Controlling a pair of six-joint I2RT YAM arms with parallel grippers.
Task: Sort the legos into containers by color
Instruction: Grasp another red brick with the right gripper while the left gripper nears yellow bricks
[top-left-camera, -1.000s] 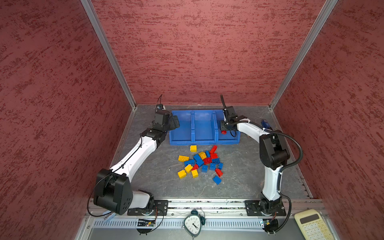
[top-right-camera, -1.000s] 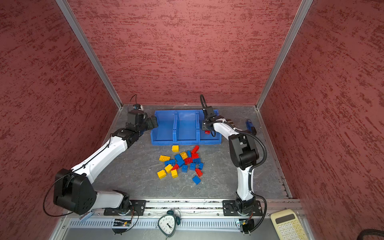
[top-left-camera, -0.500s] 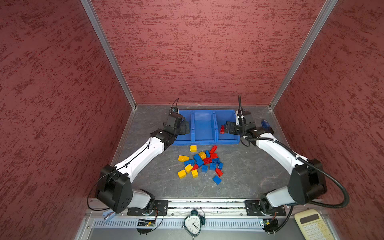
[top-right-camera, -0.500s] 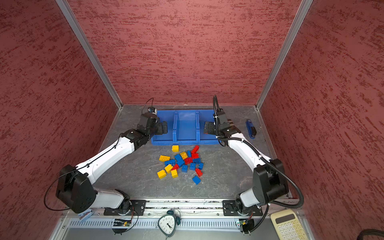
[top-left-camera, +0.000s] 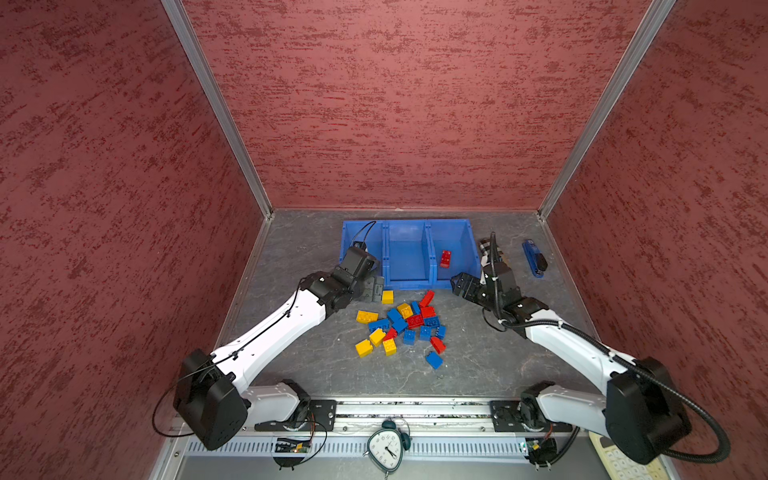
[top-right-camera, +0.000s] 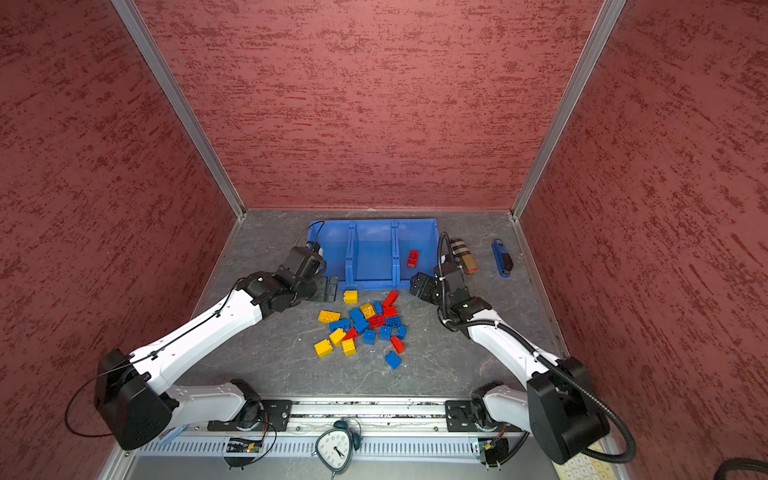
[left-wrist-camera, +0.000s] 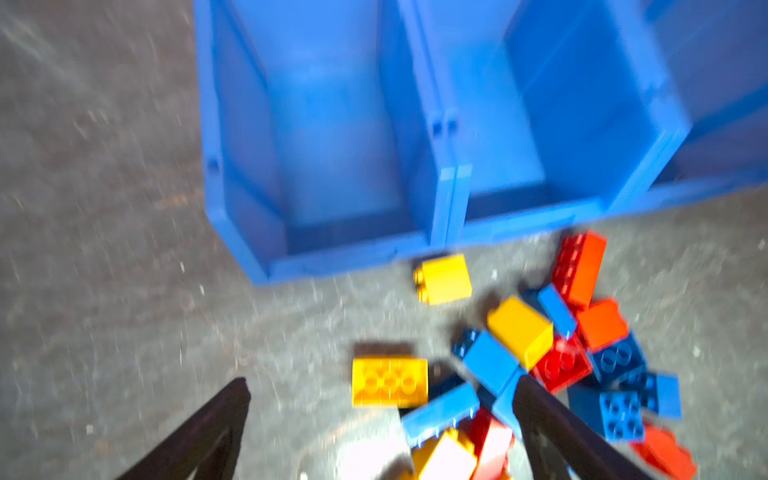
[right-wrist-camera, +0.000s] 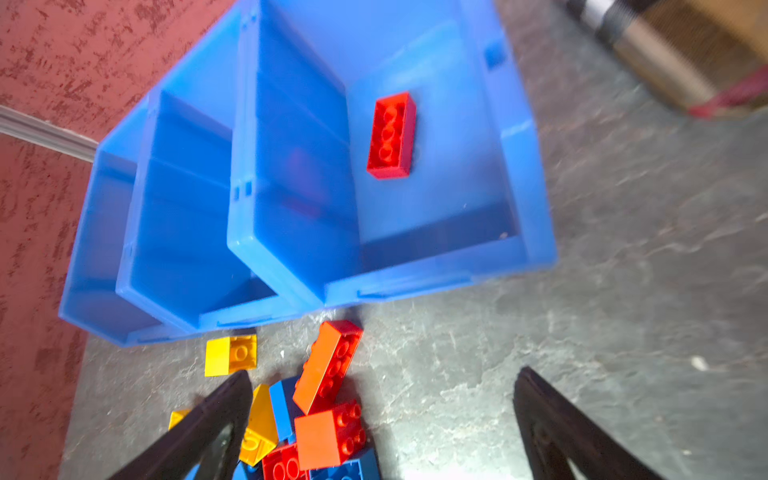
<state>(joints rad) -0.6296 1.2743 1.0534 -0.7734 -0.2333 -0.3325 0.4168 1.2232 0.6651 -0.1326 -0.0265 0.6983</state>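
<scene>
**Red brick delivered; both arms back at the pile**

In both top views the right gripper (top-left-camera: 460, 286), which a second ago hung over the containers (top-left-camera: 407, 222) closed on a red brick (top-left-camera: 445, 258), has pulled back in front of the row. Its fingers are spread wide and hold nothing. The red brick lies flat in the end bin, beyond the fingertips. The left gripper (top-left-camera: 375, 287) has swung in from beside the row, equally wide and empty, with the loose legos (top-left-camera: 409, 323) just beside its fingers.

In the left wrist view the fingers (left-wrist-camera: 216, 424) stand far apart. A flat yellow brick (left-wrist-camera: 390, 382) lies on the table between the tips, and the two bins ahead of them look empty.

In the right wrist view the fingers (right-wrist-camera: 208, 424) gape with nothing between them. The red brick sits well beyond the tips, and a loose red brick (right-wrist-camera: 330, 365) lies just ahead, nearer one finger.

One brick looks sorted and the rest are still to go. That end bin now seems to be the one for red.
</scene>
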